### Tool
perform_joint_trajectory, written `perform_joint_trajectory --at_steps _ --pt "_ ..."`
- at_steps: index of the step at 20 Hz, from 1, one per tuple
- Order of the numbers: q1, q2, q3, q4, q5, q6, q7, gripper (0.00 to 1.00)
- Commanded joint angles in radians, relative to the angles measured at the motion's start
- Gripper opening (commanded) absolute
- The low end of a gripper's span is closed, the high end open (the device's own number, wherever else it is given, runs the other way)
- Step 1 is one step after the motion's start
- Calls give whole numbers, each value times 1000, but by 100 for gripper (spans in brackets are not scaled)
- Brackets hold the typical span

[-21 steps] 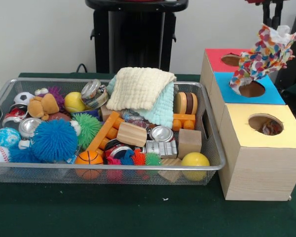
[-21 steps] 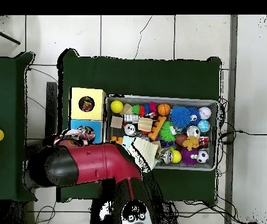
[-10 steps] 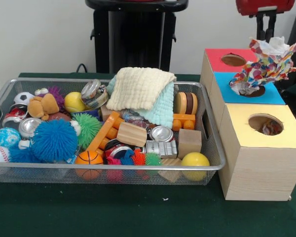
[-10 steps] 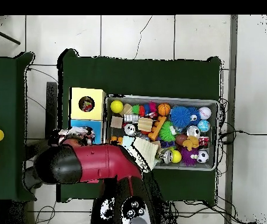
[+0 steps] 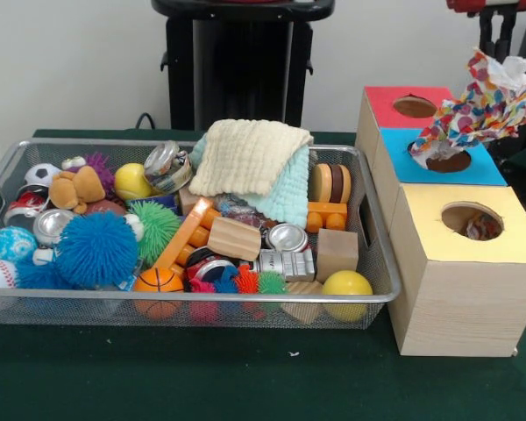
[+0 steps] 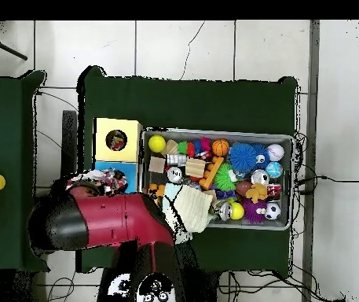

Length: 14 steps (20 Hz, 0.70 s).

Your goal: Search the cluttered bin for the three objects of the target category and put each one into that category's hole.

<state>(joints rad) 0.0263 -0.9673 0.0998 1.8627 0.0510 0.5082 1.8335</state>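
Observation:
A multicoloured patterned cloth (image 5: 473,114) hangs at the right of the front view. Its lower end dips into the round hole (image 5: 447,160) of the blue-topped box (image 5: 489,168). My gripper (image 5: 500,48) is at the top right edge, shut on the cloth's upper end; only its black fingers and part of its red body show. A cream cloth (image 5: 250,153) lies over a mint cloth (image 5: 289,197) at the back of the wire bin (image 5: 184,299). In the overhead view my red arm (image 6: 111,220) covers the red-topped box and part of the blue one, with a bit of the patterned cloth (image 6: 104,182) showing at its edge.
A red-topped box (image 5: 381,101) stands behind the blue one, and a yellow-topped box (image 5: 508,237) in front holds something in its hole. The bin is packed with balls, spiky toys, cans, wooden blocks and a small teddy (image 5: 77,187).
The gripper dipped toward the blue hole, then rose and shifted right with the patterned cloth. The cloth's tail stays in the hole. Overhead, the arm swung a little further out.

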Motion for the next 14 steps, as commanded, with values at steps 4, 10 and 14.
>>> perform_joint_trajectory --at_steps 4,10,14 --pt "28 -11 -69 -150 48 256 264 0" --pt "-16 19 -42 -155 69 210 194 0" --pt "-40 18 -33 -174 81 240 166 0"
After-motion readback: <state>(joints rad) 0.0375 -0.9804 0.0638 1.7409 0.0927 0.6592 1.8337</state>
